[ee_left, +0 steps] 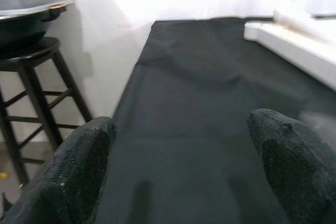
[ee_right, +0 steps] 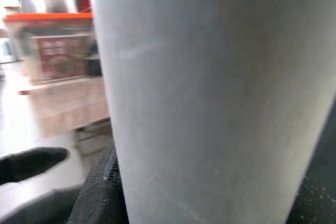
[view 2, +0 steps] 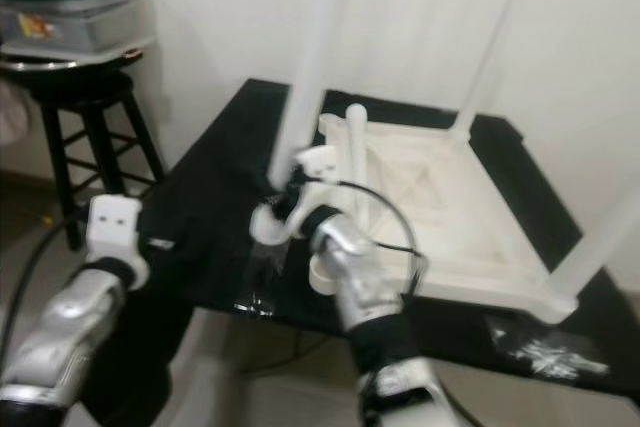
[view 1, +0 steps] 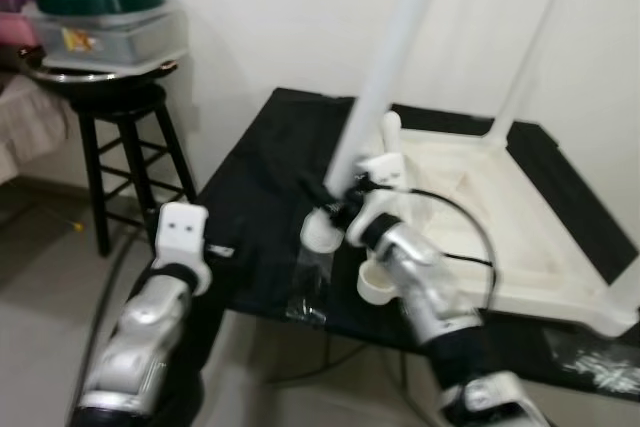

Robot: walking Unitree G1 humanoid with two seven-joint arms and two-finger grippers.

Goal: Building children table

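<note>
My right jaws (view 1: 338, 199) clench the white leg (view 1: 385, 72) at the upturned table's (view 1: 520, 247) near corner, my right wrist showing its surface close up, while my left jaws (ee_left: 184, 171) hover released over the black tabletop (ee_left: 199, 103).

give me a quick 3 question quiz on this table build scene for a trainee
1. True or false: the right gripper is holding a white table leg.
2. What does the white tabletop rest on? A) black cloth B) bare floor C) stool
3. Fill in: the left gripper's fingers are ____, with nothing between them.

Key
1. True; the leg sits close against the fingers in the right wrist view.
2. A, the black cloth.
3. Open, above the cloth.
</note>
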